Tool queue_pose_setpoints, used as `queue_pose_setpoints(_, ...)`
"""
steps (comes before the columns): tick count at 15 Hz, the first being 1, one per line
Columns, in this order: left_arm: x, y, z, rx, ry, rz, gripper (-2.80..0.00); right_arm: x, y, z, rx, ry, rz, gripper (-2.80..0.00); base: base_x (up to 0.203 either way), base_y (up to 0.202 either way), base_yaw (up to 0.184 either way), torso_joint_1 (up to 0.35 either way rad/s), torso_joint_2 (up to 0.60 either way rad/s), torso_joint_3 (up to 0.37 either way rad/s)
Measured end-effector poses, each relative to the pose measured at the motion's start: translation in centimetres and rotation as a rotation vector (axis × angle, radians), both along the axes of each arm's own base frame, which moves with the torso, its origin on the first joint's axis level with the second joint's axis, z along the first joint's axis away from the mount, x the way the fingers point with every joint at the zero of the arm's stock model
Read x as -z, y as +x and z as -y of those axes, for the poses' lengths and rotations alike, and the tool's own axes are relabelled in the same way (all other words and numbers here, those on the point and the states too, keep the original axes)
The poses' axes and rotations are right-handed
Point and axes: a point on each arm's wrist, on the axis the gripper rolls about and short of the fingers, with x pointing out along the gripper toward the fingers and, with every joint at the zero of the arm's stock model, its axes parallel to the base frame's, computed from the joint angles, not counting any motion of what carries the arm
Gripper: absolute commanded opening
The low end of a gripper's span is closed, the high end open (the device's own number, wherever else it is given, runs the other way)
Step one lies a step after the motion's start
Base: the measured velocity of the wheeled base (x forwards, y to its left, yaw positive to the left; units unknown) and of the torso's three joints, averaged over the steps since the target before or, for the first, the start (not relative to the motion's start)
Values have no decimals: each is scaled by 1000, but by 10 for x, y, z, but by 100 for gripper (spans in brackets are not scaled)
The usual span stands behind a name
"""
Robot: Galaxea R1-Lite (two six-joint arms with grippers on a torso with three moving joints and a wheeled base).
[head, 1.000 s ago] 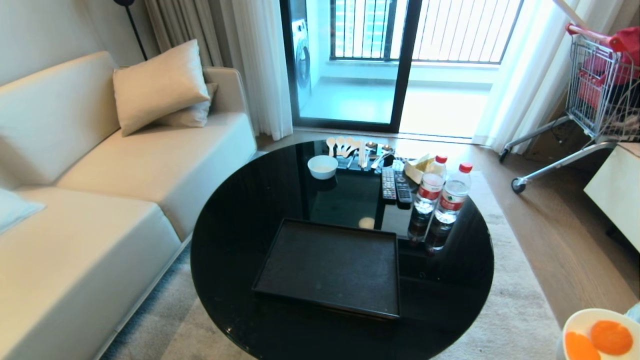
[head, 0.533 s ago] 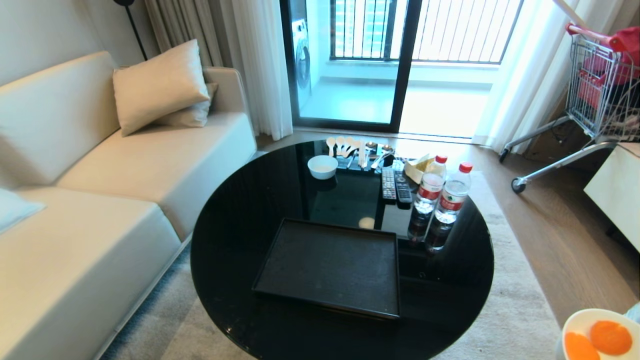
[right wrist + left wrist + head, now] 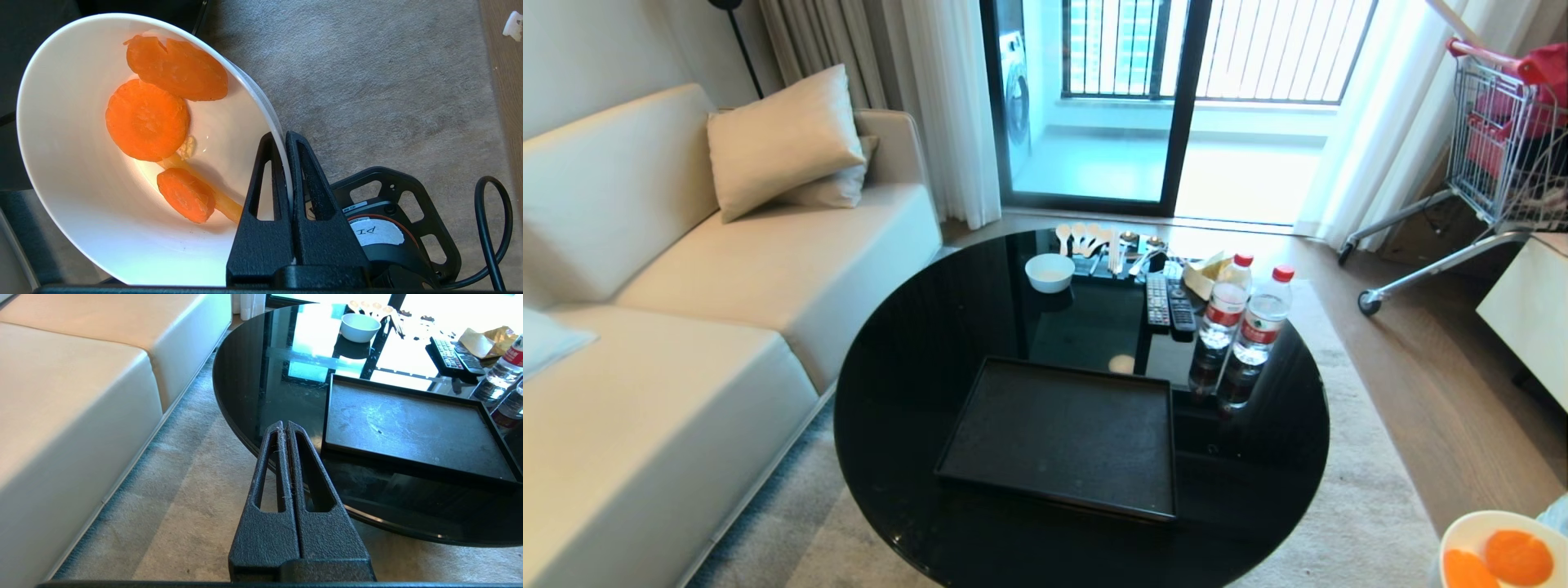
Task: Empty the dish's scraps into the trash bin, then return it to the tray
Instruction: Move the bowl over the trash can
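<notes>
Since the earlier frame the dish (image 3: pixel 1503 545) has slipped a little lower in the bottom right corner of the head view; the rest of the scene sits exactly where it was.

Nearest, the right gripper (image 3: pixel 284 141) is pinched shut on the dish's rim, one finger inside the wall and one outside, holding it off the table above the carpet (image 3: pixel 367 81). The dish is tilted, and the scraps (image 3: pixel 148 119) lie on the sloping inner wall: three orange carrot slices, with a thin pale strip under the lowest one. The left gripper (image 3: pixel 283 426) hangs parked beyond the table's near edge in the lower middle of its wrist view, jaws pressed together on nothing.

The trash bin is in none of the pictures, so whether the dish is over it cannot be told. The risk, as I judge it, is that a steeper tilt now sends the slices sliding over the lip onto the carpet. A narrow rim pinch on a glossy wall could also let the dish swivel or slip.

Farther in, the tray (image 3: pixel 1062 433) lies bare at centre frame on the round tabletop (image 3: pixel 907 359). Toward the upper middle stands another white bowl (image 3: pixel 1049 272), which looks empty, with two water bottles (image 3: pixel 1245 314) right of centre.
</notes>
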Motion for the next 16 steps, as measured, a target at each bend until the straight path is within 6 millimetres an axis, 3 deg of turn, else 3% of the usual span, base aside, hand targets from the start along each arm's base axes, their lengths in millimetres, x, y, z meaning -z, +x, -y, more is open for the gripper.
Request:
queue_pose_setpoints(13, 0, 0, 0, 0, 0, 0, -280, 1, 0, 0, 0, -2, -6, -280, 0, 0, 0, 0, 0, 0)
queue_pose_setpoints(16, 0, 0, 0, 0, 0, 0, -280, 1, 1, 0, 0, 0, 3, -280, -149, 0, 1, 6, 1, 6)
